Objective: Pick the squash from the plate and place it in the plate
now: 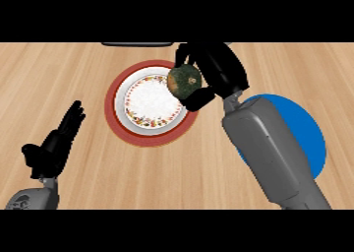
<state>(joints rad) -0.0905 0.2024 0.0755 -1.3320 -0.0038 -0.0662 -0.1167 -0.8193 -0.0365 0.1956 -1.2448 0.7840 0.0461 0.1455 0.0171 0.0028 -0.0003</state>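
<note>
We are looking down at a kitchen setting, judging by the light wooden counter (78,69) carrying a red-rimmed floral plate (129,129) and a blue plate (307,133), and the squash (184,81) in the right hand.

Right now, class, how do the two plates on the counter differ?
The red-rimmed plate has a white centre with a floral band; the blue plate is plain blue. The red-rimmed plate shows nearly whole, with the squash, held in the right hand, over its upper right edge; the blue plate is largely hidden behind the right forearm. Both are round and lie flat on the wooden counter.
</note>
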